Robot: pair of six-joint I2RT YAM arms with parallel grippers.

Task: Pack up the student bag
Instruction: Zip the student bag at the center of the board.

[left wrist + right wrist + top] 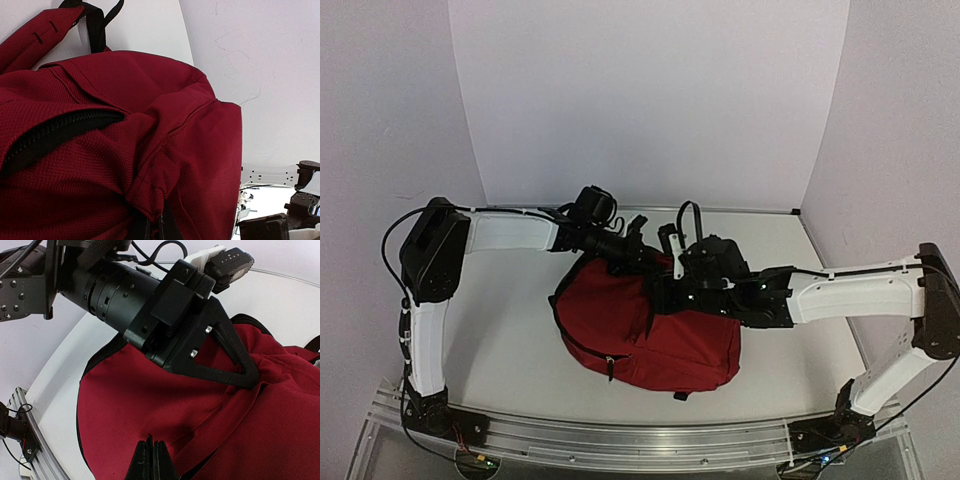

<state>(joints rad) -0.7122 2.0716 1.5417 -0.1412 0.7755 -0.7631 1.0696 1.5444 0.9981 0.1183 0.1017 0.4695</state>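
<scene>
Now both pincers grip the top of the student bag [650, 330].
Left pincer [155, 225] and right pincer [152, 460] clamp its red fabric side by side; its bulk lies below them.

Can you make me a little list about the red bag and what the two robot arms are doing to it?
Thing: red backpack with a black zipper
Where: lying on the white table, between the arms
Left end effector: shut, pinching backpack fabric
Right end effector: shut, pinching backpack fabric
</scene>
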